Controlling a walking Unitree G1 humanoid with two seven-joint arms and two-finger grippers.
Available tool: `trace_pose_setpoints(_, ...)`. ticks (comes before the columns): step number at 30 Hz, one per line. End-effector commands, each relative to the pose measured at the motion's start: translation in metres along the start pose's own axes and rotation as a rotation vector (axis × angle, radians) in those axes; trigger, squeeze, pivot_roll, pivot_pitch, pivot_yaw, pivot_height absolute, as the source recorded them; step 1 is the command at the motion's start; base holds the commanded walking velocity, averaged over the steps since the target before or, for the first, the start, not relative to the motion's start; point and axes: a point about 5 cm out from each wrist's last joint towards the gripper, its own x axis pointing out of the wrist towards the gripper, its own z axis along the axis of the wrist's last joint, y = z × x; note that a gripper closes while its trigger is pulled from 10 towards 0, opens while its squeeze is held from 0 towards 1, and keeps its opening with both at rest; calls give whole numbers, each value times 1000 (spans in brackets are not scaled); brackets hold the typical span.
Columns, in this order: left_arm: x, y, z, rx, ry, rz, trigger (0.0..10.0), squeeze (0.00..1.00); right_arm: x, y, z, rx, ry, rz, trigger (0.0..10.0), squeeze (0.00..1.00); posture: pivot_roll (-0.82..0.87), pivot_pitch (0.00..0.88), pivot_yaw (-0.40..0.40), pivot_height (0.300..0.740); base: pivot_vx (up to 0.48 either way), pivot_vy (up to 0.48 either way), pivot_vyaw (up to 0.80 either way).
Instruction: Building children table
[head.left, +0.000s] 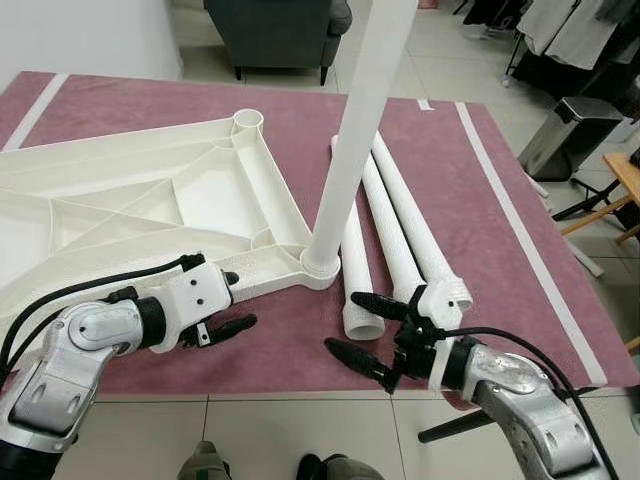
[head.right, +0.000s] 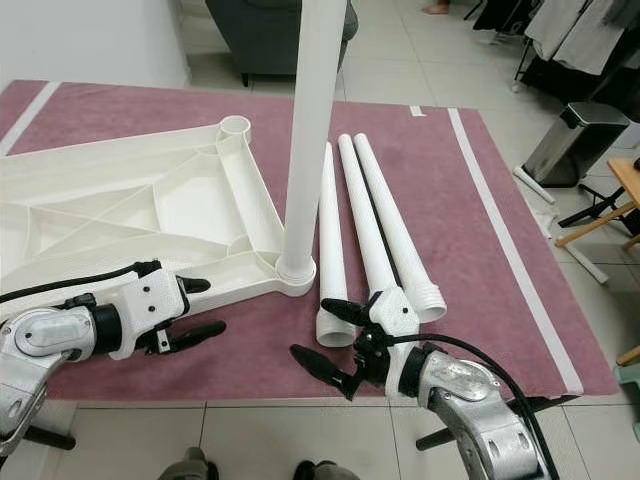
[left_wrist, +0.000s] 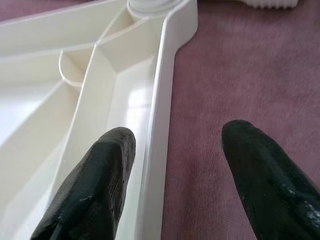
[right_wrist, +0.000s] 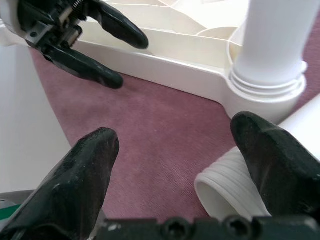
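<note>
While one leg (head.left: 355, 130) stands socketed, our right gripper (head.left: 366, 333), wide open, faces spare legs (head.left: 385, 215) running toward 12 o'clock.

We see a big purple-covered table (head.left: 480, 200) on a light tile floor (head.left: 300, 430). Past its far edge sits a dark armchair (head.left: 280, 30). Off the table's right edge stands a shiny metal bin (head.left: 565, 135), with dark clothes (head.left: 570, 30) hanging behind it.

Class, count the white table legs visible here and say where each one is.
4: one upright leg in the tabletop's near corner socket; three loose legs side by side on the purple cloth.
</note>
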Motion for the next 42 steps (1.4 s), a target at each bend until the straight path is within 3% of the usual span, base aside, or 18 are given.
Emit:
trace_pose_setpoints(1, -2, 9, -14, -21, 52, 88, 7451, 0, 5, 2, -4, 8, 27, 23, 10000, 0, 125, 83, -41, 740, 0, 0, 0)
trace_pose_setpoints(5, -1, 13, -19, -32, 72, 96, 7451, 0, 7, 3, -3, 2, 26, 35, 10000, 0, 126, 87, -42, 740, 0, 0, 0)
trace_pose_setpoints(6, 0, 18, -25, -48, 85, 104, 3961, 0, 8, 4, -1, -9, 22, 49, 10000, 0, 126, 90, -42, 740, 0, 0, 0)
trace_pose_setpoints(8, 1, 21, -27, -64, 89, 114, 3961, 0, 7, 5, -1, -14, 22, 55, 10000, 0, 122, 91, -40, 740, 0, 0, 0)
trace_pose_setpoints(9, 1, 23, -29, -76, 91, 123, 2784, 0, 7, 4, 0, -21, 24, 57, 10000, 0, 122, 91, -40, 740, 0, 0, 0)
trace_pose_setpoints(10, 2, 24, -29, -93, 87, 127, 0, 0, 5, 2, 0, -31, 28, 53, 10000, 0, 120, 91, -38, 740, 0, 0, 0)
trace_pose_setpoints(14, 4, 25, -29, -146, 66, 123, 0, 0, 1, -8, 3, -55, 30, 9, 10000, 0, 113, 94, -28, 740, 0, 0, 0)
trace_pose_setpoints(24, 10, 29, -24, -211, 16, 132, 0, 0, 2, -13, 6, -67, 22, -18, 10000, 0, 114, 99, -21, 740, 0, 0, 0)
trace_pose_setpoints(28, 16, 52, -9, -290, -64, 215, 0, 0, 5, -14, 7, -72, 12, -26, 10000, 0, 119, 101, -19, 740, 0, 0, 0)
trace_pose_setpoints(34, 19, 60, -3, -298, -81, 241, 0, 0, 7, -14, 8, -72, 8, -25, 10000, 0, 118, 101, -17, 740, 0, 0, 0)
trace_pose_setpoints(37, 37, 90, 21, -293, -106, 307, 0, 0, 13, -9, 8, -67, -4, -14, 10000, 0, 120, 108, -12, 740, 0, 0, 0)
trace_pose_setpoints(40, 37, 90, 21, -293, -106, 307, 0, 0, 13, -9, 8, -67, -4, -14, 10000, 0, 120, 108, -12, 740, 0, 0, 0)
trace_pose_setpoints(41, 56, 110, 32, -346, -92, 392, 0, 0, 17, -4, 7, -61, -8, -2, 10000, 0, 113, 108, -5, 740, 0, 0, 0)
trace_pose_setpoints(42, 61, 115, 34, -362, -85, 416, 0, 0, 18, -3, 7, -58, -10, 2, 10000, 0, 113, 108, -5, 740, 0, 0, 0)
